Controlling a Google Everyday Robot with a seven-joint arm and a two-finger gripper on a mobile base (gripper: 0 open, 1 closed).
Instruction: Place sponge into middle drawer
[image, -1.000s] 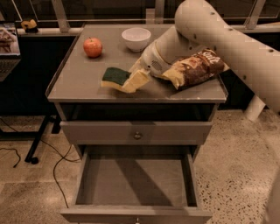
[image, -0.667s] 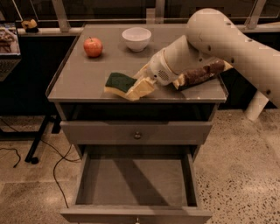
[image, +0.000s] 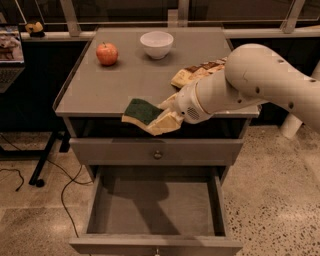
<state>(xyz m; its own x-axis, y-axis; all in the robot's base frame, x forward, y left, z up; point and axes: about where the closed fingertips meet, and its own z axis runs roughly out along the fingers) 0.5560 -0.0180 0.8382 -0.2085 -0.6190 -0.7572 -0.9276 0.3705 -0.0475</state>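
The sponge (image: 139, 110), dark green on top with pale yellow foam beneath, is held at the front edge of the cabinet top (image: 100, 95). My gripper (image: 161, 119) is shut on its right end, with the white arm coming in from the right. The sponge hangs just past the edge, above the closed upper drawer (image: 115, 151) with its round knob. The middle drawer (image: 150, 210) is pulled open below it, wide, grey and with nothing inside.
A red apple (image: 107, 53) and a white bowl (image: 156, 44) stand at the back of the cabinet top. A crinkled snack bag (image: 192, 75) lies behind my arm. A laptop (image: 10, 55) sits at the far left, and cables (image: 65, 195) run on the floor.
My gripper has carried the sponge off the middle of the cabinet top, forward to its front edge. The snack bag stayed where it was.
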